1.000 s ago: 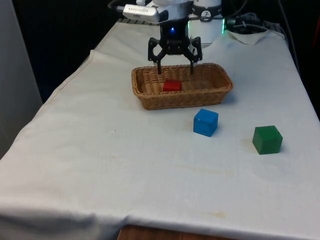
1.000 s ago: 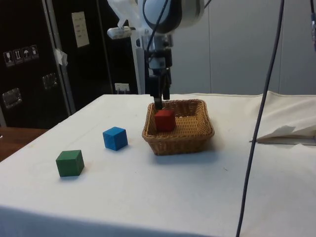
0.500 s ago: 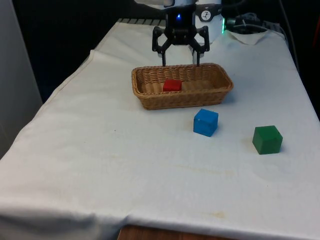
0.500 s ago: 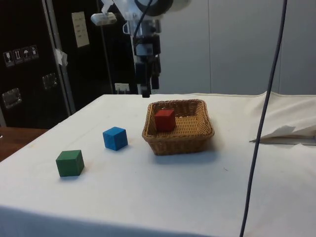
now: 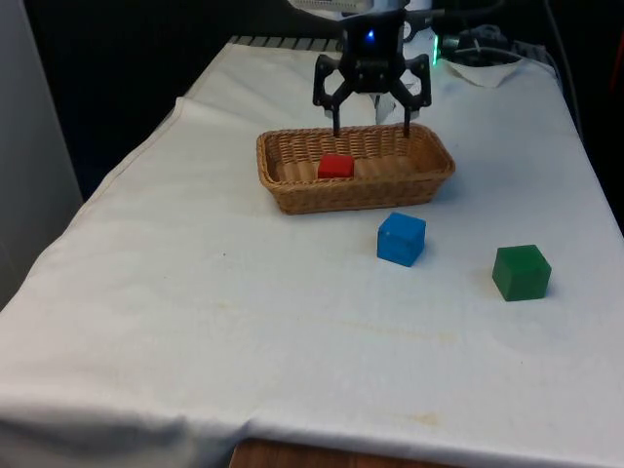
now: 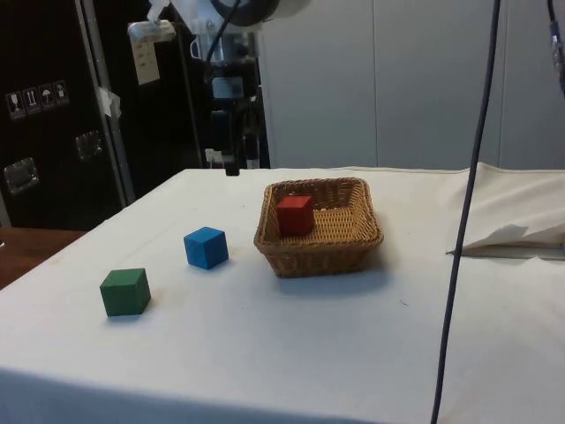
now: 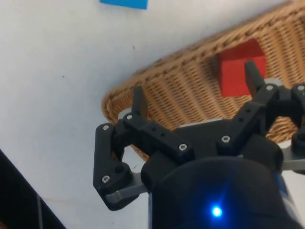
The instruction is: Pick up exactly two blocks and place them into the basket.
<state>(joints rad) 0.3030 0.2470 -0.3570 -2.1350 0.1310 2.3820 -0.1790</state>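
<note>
A red block (image 5: 336, 166) (image 6: 294, 215) (image 7: 238, 71) lies inside the wicker basket (image 5: 341, 196) (image 6: 320, 257) (image 7: 181, 71). On the cloth in front of the basket stands a blue block (image 5: 401, 239) (image 6: 206, 247) (image 7: 125, 3). Further to the front view's right is a green block (image 5: 521, 272) (image 6: 124, 291). My gripper (image 5: 371, 130) (image 6: 231, 168) (image 7: 195, 90) hangs open and empty above the basket's near rim, towards its end on the front view's right. It is off to the side of the red block.
A crumpled white sheet (image 5: 486, 70) (image 6: 514, 237) lies at the far end of the table. A dark cable (image 6: 466, 203) hangs down in the side view. The cloth drops off at the table's edge on the front view's left (image 5: 117, 175).
The gripper has risen out of the basket and moved towards the front view's right, staying open. The red block stays in the basket. The blue and green blocks have not moved.
</note>
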